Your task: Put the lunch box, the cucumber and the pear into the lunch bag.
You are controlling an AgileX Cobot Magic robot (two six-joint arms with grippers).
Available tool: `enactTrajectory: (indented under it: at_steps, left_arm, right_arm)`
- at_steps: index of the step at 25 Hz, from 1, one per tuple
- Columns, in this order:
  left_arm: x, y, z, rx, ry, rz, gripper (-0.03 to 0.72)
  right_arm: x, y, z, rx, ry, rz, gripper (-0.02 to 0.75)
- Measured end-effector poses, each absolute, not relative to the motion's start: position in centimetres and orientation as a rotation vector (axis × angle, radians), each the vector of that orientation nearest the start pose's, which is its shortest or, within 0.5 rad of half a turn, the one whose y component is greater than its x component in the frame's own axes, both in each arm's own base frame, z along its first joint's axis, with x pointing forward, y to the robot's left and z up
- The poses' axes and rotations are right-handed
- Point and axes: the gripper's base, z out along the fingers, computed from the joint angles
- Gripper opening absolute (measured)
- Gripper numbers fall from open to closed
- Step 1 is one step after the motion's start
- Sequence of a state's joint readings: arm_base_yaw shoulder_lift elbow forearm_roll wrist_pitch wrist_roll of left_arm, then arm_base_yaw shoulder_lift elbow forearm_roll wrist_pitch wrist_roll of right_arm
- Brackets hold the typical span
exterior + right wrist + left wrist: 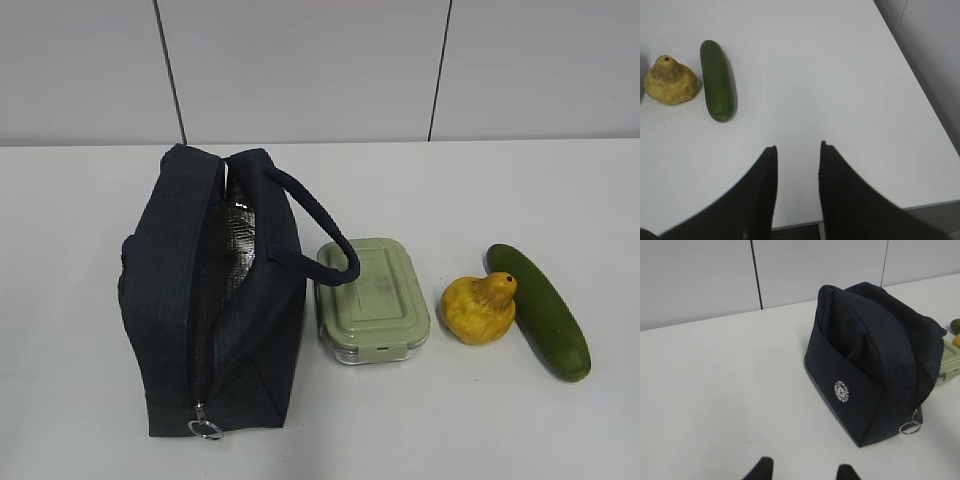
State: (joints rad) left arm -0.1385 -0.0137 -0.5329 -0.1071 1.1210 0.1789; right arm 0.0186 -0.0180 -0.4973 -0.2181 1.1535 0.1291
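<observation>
The navy lunch bag (pixel 215 300) stands at the table's left with its zipper open, silver lining showing, ring pull (pixel 204 430) at the front. One handle rests on the sage-green lid of the lunch box (pixel 375 298) just to its right. Further right sit the yellow pear (pixel 480 308) and the dark green cucumber (pixel 538 310), side by side. My left gripper (pixel 802 469) is open and empty, well short of the lunch bag (pixel 870 370). My right gripper (pixel 797 149) is open and empty, off to the right of the cucumber (pixel 717 80) and pear (pixel 670 81). Neither arm shows in the exterior view.
The table's right edge (pixel 920 95) runs close beside my right gripper, and its near edge (pixel 865 212) lies just under the fingers. A light panelled wall (pixel 320 70) stands behind the table. Bare white tabletop (pixel 715 390) lies left of the bag.
</observation>
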Motion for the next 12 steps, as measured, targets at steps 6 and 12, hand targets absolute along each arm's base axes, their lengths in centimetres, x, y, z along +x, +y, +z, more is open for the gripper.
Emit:
enactTrajectory:
  at_steps: [6, 12]
  left_arm:
    - [-1.49, -0.68, 28.17, 0.336, 2.027, -0.103, 0.241]
    - [-1.49, -0.68, 28.17, 0.336, 2.027, -0.103, 0.241]
  right_arm:
    - [-1.22, -1.82, 27.06, 0.141, 2.101, -0.175, 0.235]
    - [-1.22, -1.82, 27.06, 0.141, 2.101, -0.175, 0.235]
